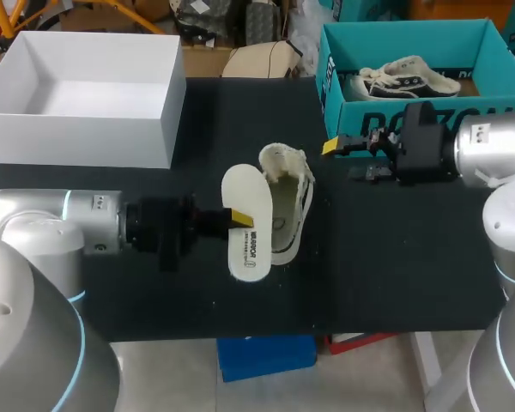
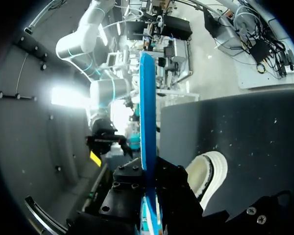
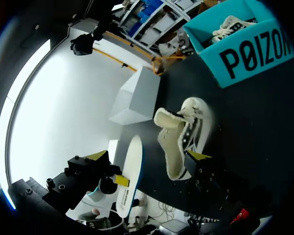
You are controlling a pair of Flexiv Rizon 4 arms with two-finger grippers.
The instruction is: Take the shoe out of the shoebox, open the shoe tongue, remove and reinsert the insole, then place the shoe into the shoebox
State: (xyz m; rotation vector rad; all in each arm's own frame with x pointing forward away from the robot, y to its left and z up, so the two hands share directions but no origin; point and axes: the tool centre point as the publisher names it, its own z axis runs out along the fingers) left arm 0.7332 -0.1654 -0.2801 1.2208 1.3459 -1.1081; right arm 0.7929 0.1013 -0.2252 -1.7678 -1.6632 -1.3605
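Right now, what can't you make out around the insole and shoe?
Left wrist view: fingertips of the left gripper, hidden by the edge-on insole and the gripper body.
Head view: the shoe interior, partly covered by the insole.
Left wrist view: most of the shoe, behind the gripper body.

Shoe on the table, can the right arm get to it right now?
Probably yes: the right arm's open fingers hold nothing, and only bare table lies between them and the shoe.
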